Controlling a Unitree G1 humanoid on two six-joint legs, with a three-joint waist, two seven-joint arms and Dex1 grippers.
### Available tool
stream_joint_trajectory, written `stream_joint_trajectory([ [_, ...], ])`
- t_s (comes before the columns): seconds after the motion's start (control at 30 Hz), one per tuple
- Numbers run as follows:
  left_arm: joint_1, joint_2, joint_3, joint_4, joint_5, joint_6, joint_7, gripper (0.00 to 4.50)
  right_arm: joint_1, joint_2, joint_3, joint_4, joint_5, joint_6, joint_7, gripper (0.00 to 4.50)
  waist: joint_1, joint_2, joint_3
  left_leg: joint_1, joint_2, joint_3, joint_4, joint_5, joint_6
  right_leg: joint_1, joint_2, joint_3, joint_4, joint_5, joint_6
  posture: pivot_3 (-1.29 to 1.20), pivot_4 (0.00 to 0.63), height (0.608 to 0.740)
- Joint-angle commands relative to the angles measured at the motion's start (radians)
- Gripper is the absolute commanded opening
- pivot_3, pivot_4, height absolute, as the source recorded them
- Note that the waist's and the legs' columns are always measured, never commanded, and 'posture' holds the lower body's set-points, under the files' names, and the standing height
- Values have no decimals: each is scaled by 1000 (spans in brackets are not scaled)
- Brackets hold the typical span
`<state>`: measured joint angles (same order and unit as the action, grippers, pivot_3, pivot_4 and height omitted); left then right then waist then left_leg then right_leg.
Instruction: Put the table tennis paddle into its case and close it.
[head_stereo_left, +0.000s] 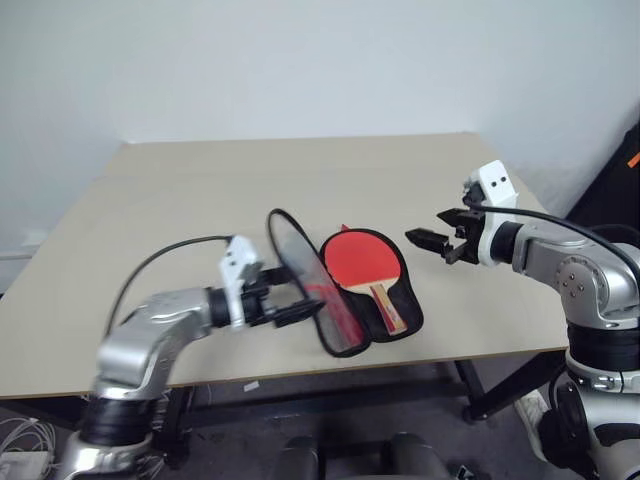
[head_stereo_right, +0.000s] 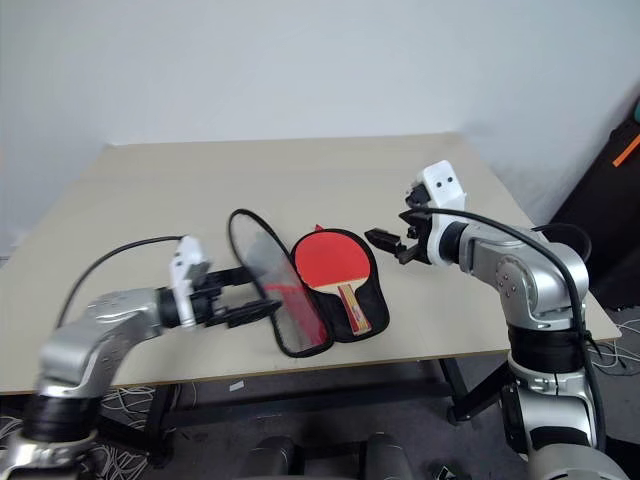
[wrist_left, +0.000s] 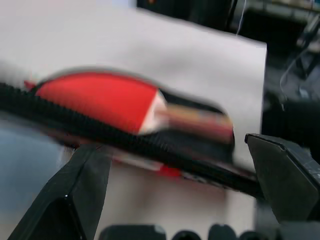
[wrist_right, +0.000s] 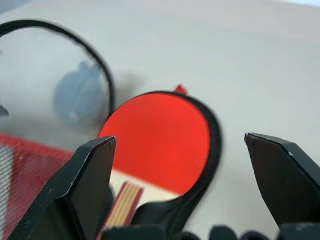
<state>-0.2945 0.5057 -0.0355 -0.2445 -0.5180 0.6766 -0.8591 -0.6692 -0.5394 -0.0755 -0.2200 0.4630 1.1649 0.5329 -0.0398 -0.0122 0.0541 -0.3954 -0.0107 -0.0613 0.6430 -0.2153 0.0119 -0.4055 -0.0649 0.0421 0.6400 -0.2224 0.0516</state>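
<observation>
The case (head_stereo_left: 404, 309) lies unzipped near the table's front edge, its black lining facing up. Inside it rests the table tennis paddle (head_stereo_left: 360, 257), red face up, with the striped handle (head_stereo_left: 386, 305) pointing toward me. The case's clear lid flap (head_stereo_left: 296, 262) stands tilted up on the left side. My left gripper (head_stereo_left: 305, 292) is open at that flap, and the flap's black piped edge (wrist_left: 115, 135) runs across between its fingers. My right gripper (head_stereo_left: 428, 230) hovers open above the table, just right of the case, with nothing in it. The paddle (wrist_right: 160, 135) lies to the left of it.
The beige table (head_stereo_left: 200, 190) stretches wide behind and to the left of the case. A black object (head_stereo_left: 620, 180) with an orange mark stands past the table's right edge. Cables (head_stereo_left: 20, 440) lie on the floor at lower left.
</observation>
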Motion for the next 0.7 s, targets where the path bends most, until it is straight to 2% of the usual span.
stream_joint_trajectory([
  [0.03,-83,-126,-96,68,65,-59,79,4500,-39,-63,-51,10,0,-61,28,4456,6,0,0,0,-1,0,0,0,0,1,0,0,0,0,0,0,0,740],
  [0.23,-213,-282,-143,249,140,-143,147,4500,-62,-135,-42,87,-16,-128,60,4456,18,0,0,1,-1,1,2,-1,2,1,0,1,0,-1,1,0,0,740],
  [0.4,-200,-256,-115,245,113,-91,113,4500,-63,-131,-60,88,-7,-124,47,4456,16,1,0,1,0,1,1,-1,2,0,1,2,0,-1,1,0,0,740],
  [0.57,-112,-177,-99,142,19,29,40,4500,-53,-120,-62,80,1,-120,40,4456,16,1,0,0,0,1,2,-1,2,0,0,2,0,-1,1,0,0,740],
  [0.7,-91,-245,-3,26,-177,185,95,4500,-49,-94,-62,68,11,-114,26,4456,24,1,0,-1,-1,0,3,-1,2,1,0,1,0,-1,1,0,0,740],
])
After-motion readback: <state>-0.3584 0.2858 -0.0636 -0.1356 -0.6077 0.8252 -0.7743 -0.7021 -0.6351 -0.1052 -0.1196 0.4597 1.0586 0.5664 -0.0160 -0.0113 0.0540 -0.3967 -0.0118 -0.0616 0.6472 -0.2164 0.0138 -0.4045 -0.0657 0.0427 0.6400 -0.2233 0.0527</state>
